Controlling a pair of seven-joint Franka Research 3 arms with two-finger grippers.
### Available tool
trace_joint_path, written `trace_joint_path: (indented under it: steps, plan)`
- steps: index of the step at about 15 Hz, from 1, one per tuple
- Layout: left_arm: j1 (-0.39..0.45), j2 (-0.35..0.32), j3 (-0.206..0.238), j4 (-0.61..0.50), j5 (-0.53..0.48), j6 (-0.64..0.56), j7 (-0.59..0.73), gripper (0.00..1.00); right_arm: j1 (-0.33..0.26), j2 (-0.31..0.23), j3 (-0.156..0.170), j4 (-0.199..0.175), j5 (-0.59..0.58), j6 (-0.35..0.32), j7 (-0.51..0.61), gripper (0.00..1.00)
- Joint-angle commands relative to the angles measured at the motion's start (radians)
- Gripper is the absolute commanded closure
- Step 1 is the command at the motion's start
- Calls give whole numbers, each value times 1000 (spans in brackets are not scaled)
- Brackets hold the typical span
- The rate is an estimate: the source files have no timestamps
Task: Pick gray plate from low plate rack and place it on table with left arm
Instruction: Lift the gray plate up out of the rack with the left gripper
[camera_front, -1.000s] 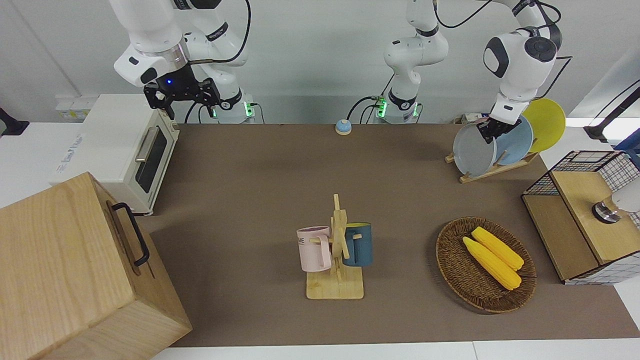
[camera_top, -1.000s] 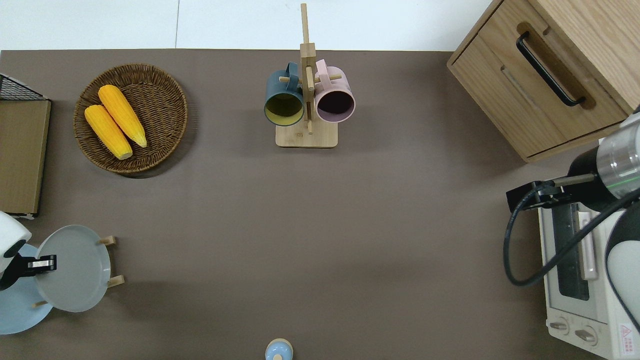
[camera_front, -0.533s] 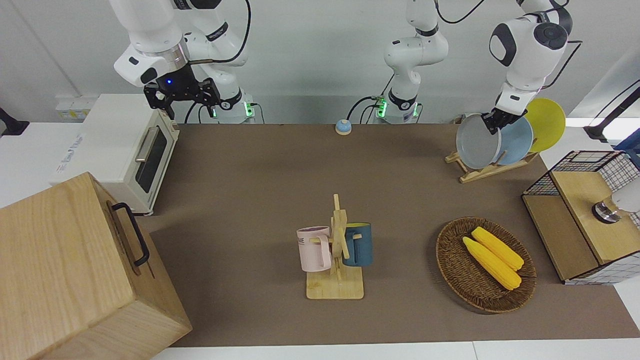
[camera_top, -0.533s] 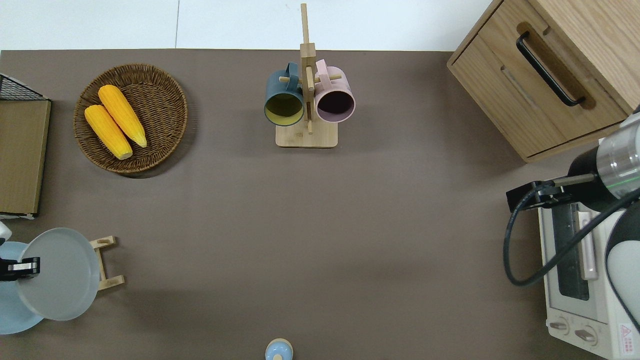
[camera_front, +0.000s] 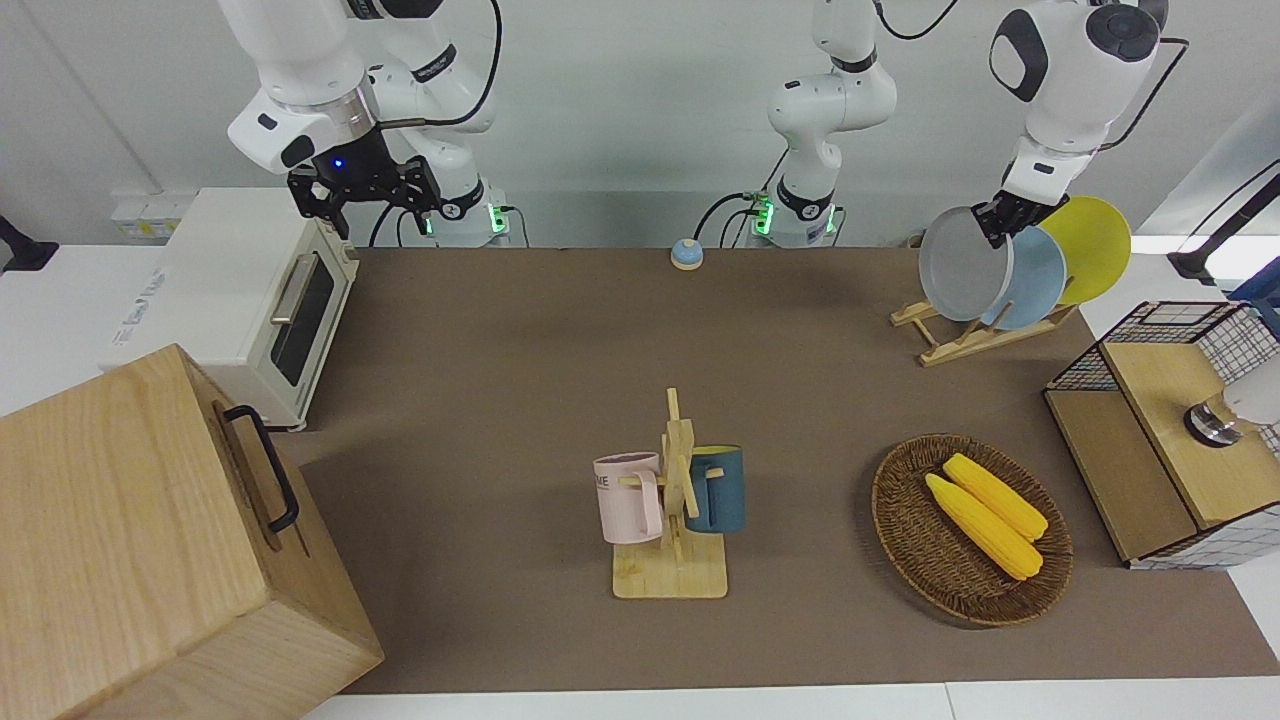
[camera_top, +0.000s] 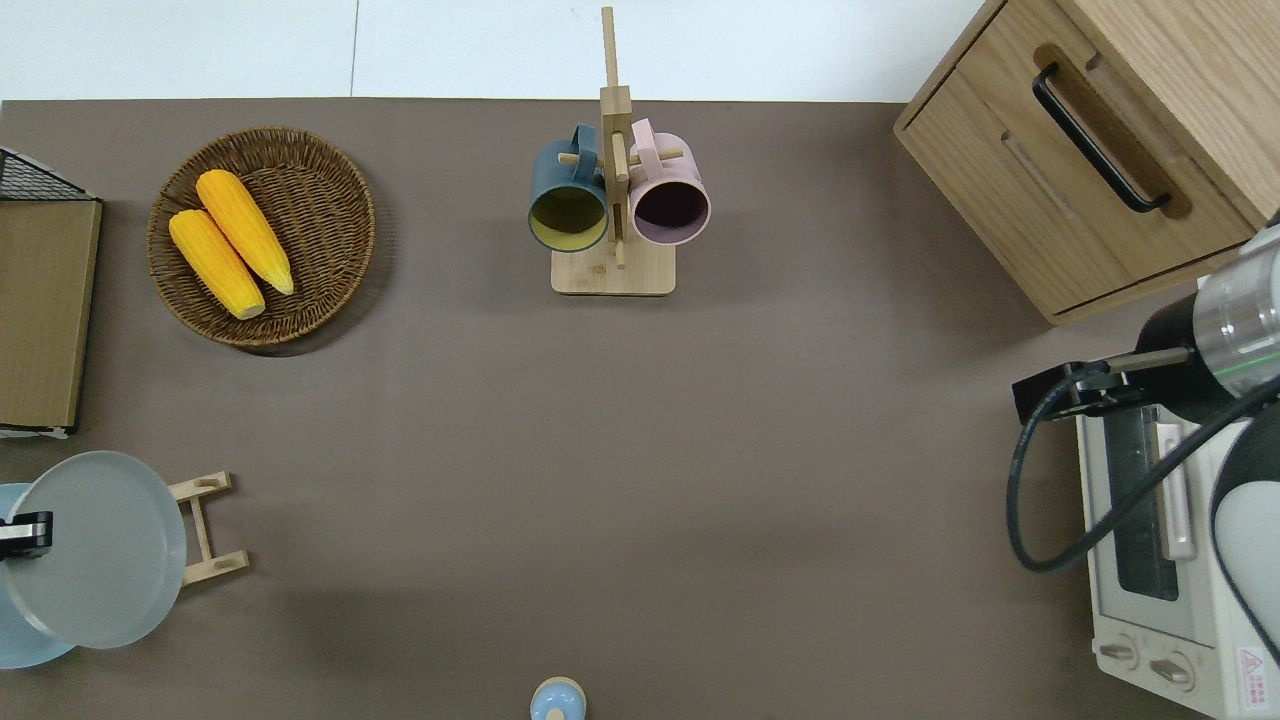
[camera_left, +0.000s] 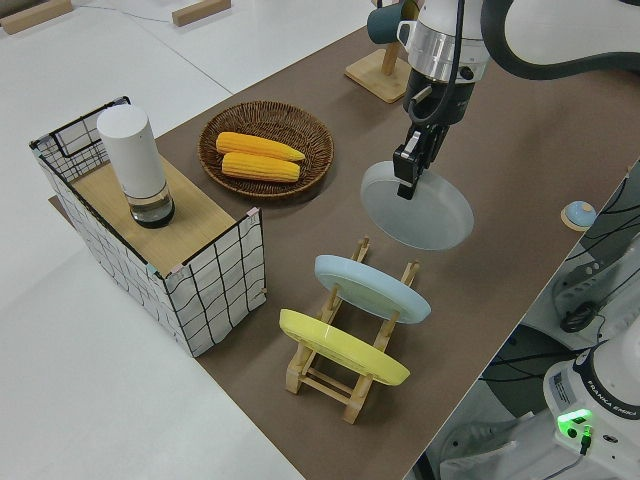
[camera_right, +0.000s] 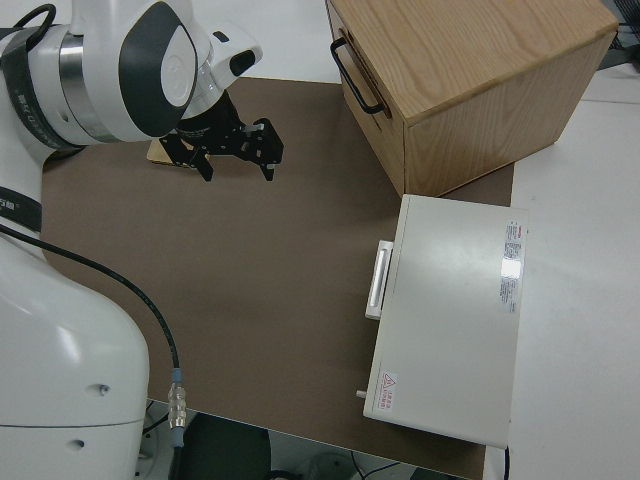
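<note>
My left gripper (camera_front: 995, 222) is shut on the upper rim of the gray plate (camera_front: 962, 265) and holds it tilted in the air, lifted clear of the low plate rack (camera_front: 960, 340). In the overhead view the gray plate (camera_top: 100, 550) hangs over the rack (camera_top: 205, 525) at the left arm's end of the table (camera_top: 600, 450). The left side view shows the gripper (camera_left: 405, 180) pinching the plate (camera_left: 420, 205) above the brown mat. A light blue plate (camera_left: 370, 287) and a yellow plate (camera_left: 340, 345) stand in the rack (camera_left: 320, 385). My right gripper (camera_right: 235, 150) is open and parked.
A wicker basket (camera_front: 905, 540) with two corn cobs and a wire basket (camera_front: 1170, 430) lie farther from the robots than the rack. A mug tree (camera_front: 675, 500) stands mid-table. A toaster oven (camera_front: 250, 300) and a wooden cabinet (camera_front: 130, 540) stand at the right arm's end. A small bell (camera_front: 686, 254) sits near the robots.
My left gripper has risen with the gray plate, drawing it up out of its slot. The rack's outer slot now shows bare. The right arm has not moved.
</note>
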Motion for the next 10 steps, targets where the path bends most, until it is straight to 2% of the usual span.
trace_joint_path:
  steps: [1, 4, 7, 9, 10]
  plan:
    - [-36, 8, 2, 13, -122, -15, 22, 948, -25, -2, 20, 7, -6, -12, 12, 17]
    - [-67, 31, 0, 7, -234, -12, 42, 948, -25, -2, 22, 8, -6, -12, 12, 17]
    - [-105, 45, 2, -7, -365, -9, 121, 948, -25, -2, 22, 8, -6, -12, 12, 17]
    - [-177, 57, 27, -18, -426, -3, 154, 944, -25, -2, 22, 8, -6, -12, 12, 17]
    - [-223, 65, 56, -27, -455, 10, 155, 944, -25, -2, 20, 8, -6, -14, 12, 17]
